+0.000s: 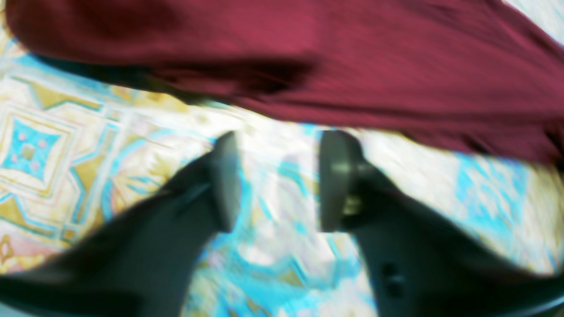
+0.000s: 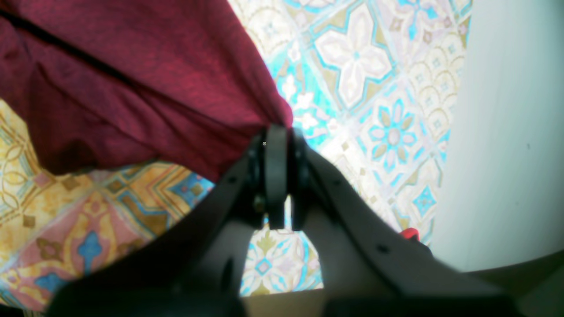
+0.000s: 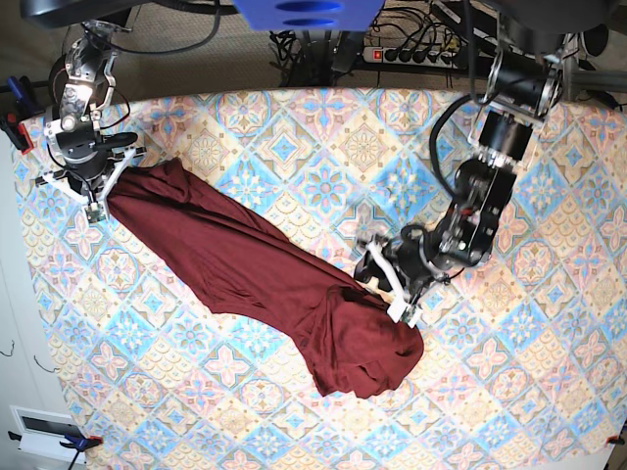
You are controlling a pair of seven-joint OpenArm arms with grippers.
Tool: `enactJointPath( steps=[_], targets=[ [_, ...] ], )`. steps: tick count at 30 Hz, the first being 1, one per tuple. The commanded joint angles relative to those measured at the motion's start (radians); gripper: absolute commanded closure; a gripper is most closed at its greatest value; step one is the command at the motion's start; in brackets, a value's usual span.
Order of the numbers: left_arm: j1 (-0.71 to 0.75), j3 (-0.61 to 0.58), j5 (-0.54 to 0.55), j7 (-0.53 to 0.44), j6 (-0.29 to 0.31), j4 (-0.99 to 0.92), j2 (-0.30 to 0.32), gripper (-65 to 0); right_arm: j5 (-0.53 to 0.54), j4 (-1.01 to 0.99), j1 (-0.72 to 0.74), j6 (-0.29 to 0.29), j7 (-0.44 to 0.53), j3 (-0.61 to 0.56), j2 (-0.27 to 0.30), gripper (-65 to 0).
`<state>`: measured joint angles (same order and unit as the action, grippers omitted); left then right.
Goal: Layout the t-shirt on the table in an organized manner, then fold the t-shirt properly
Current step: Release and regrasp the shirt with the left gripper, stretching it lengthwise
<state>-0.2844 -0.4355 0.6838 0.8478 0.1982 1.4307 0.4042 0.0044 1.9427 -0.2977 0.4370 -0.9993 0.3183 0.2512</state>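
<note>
T-shirt (image 3: 265, 274) is lying stretched in a long diagonal band across the table (image 3: 323, 127), running from the far corner on the base view's left down toward a bunched lump near the middle front; not laid out flat yet, sleeves not distinguishable. Its long axis is running straight between the two grippers, w/ one at each end. Right gripper (image 2: 282, 132) is sitting at the upper-left end, fingers pressed together and pinching a gathered corner of the fabric, cloth fanning away from the pinch. Left gripper (image 1: 275, 176) is hovering at the opposite end, just beside the bunched lump, fingers (image 1: 227, 180) spread apart w/ only patterned tablecloth showing between them; nothing held. In the left wrist view, which is blurred, the maroon edge is lying just beyond the fingertips, crossing ahead of them. So prob. the coming move is calling for the left arm, nearer the lump, to be reaching forward onto that edge.
</note>
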Motion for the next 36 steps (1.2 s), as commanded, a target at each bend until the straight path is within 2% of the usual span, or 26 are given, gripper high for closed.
enactJointPath(
  steps=[1,3,7,9,15,20,24,27,29,30,32,34,35,36],
  targets=[
    [0.0,0.008,-0.006,-0.02,-0.004,0.061,0.014,-11.2,-0.004,0.014,0.007,-0.007,0.013,0.006,0.017,-0.4],
    [0.024,0.01,-0.008,-0.02,-0.006,0.1,0.043,0.0,-0.004,0.014,0.009,-0.007,0.013,0.006,0.017,-0.4],
    [0.021,0.014,-0.013,-0.026,-0.01,0.04,0.052,-0.3,-0.004,0.014,0.012,-0.007,0.013,0.006,0.017,-0.4],
    [-0.002,0.046,-0.009,-0.028,-0.012,-0.028,0.035,-4.1,-0.004,0.014,0.012,-0.007,0.013,0.005,0.017,-0.4],
    [-0.08,0.105,-0.009,-0.028,-0.012,-0.245,-0.106,-15.9,-0.004,0.014,0.013,-0.007,0.013,-0.049,0.017,-0.4],
    [-0.138,0.103,-0.014,-0.029,-0.012,-0.337,-0.221,-31.6,-0.005,0.014,0.013,-0.007,0.013,-0.054,0.004,-0.4],
    [-0.197,0.1,-0.016,-0.104,-0.007,-0.477,-0.296,-44.3,-0.005,0.014,0.013,-0.007,0.013,-0.051,-0.002,-0.4],
    [-0.244,0.051,-0.016,-0.164,-0.006,-0.585,-0.339,-46.5,-0.007,0.014,0.013,-0.007,0.013,-0.051,-0.002,-0.4],
    [-0.27,-0.015,-0.014,-0.192,-0.004,-0.604,-0.354,-43.6,-0.007,0.014,0.013,-0.007,0.013,-0.049,-0.002,-0.4],
    [-0.279,-0.053,-0.009,-0.2,-0.004,-0.604,-0.356,-39.9,-0.007,0.014,0.013,-0.007,0.013,-0.049,-0.002,-0.4],
    [-0.296,-0.098,-0.006,-0.204,-0.004,-0.601,-0.365,-27.8,-0.007,0.014,0.013,-0.007,0.013,-0.048,-0.002,-0.4],
    [-0.321,-0.087,-0.006,-0.201,-0.004,-0.601,-0.377,-7.6,-0.007,0.014,0.013,-0.007,0.013,-0.046,-0.002,-0.4],
    [-0.329,-0.072,-0.006,-0.2,-0.004,-0.601,-0.379,0.0,-0.007,0.014,0.013,-0.007,0.013,-0.046,-0.002,-0.4],
    [-0.332,-0.052,-0.005,-0.195,-0.006,-0.598,-0.38,0.0,-0.007,0.014,0.013,-0.007,0.013,-0.046,-0.002,-0.4]
  ],
)
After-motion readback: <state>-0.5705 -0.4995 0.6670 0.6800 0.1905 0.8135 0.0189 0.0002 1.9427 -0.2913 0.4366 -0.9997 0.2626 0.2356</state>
